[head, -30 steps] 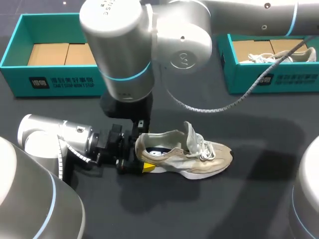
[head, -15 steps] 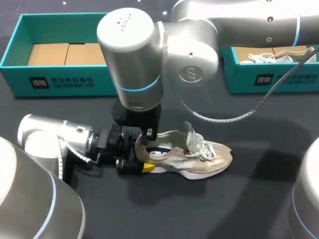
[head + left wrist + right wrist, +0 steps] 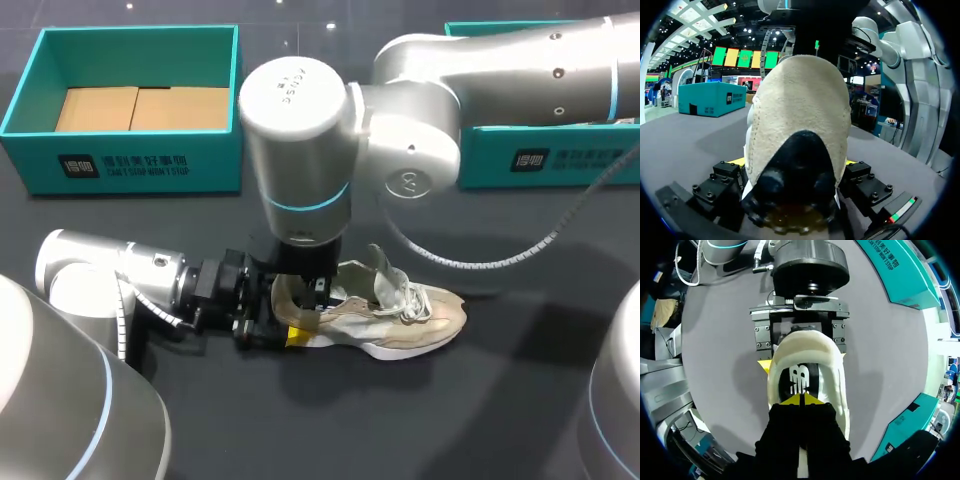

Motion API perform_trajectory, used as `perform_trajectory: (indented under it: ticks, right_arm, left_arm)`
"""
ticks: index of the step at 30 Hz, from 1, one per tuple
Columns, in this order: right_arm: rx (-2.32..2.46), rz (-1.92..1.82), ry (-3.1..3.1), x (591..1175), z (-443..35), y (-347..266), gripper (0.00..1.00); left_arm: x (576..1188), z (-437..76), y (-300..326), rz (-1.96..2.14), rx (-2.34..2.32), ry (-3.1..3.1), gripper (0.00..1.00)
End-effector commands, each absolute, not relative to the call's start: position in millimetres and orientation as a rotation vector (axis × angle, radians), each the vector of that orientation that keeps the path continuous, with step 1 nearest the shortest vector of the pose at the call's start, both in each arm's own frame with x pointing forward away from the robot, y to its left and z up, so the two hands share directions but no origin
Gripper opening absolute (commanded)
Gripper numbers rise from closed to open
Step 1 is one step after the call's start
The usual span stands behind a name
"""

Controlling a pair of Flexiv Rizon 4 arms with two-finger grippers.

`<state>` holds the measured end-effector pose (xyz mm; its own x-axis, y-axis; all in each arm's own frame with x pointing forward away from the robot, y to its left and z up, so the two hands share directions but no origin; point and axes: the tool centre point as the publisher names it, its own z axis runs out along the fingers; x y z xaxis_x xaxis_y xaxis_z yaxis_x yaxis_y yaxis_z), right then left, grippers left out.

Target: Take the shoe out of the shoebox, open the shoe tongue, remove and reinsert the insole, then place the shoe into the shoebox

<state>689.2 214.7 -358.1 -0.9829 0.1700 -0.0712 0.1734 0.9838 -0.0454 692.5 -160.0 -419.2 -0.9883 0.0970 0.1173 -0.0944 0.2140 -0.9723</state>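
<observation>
1. The left gripper [image 3: 283, 318] was clamped on the heel of the shoe [image 3: 410, 315] from both sides. The shoe stood upright on the table [image 3: 450, 420], toe toward 3 o'clock.
2. The right gripper [image 3: 802, 399] hung over the shoe's opening, its yellow tips pressed together above the insole [image 3: 801, 380].
3. Farther off, a teal shoebox [image 3: 130, 165] stood at 10 o'clock from the shoe and a second shoebox [image 3: 560, 160] at 2 o'clock.

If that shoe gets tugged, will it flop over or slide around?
Probably neither: the shoe sits flat on its wide sole, and the left gripper clamps its heel. The upper looks soft, so the tongue and laces would likely bend easily. The thick, foam-like sole suggests it is fairly light.
</observation>
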Motion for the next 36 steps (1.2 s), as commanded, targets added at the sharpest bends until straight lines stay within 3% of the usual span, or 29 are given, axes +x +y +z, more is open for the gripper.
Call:
perform_trajectory:
  ticks: [1,36]
  right_arm:
    - [0.270,-0.062,3.063,690,-371,210,0.00]
    - [0.390,-0.081,3.014,708,-389,161,0.00]
  left_arm:
    - [693,-420,-158,1.877,-0.002,-2.325,0.00]
    - [693,-420,-158,1.877,-0.002,-2.325,0.00]
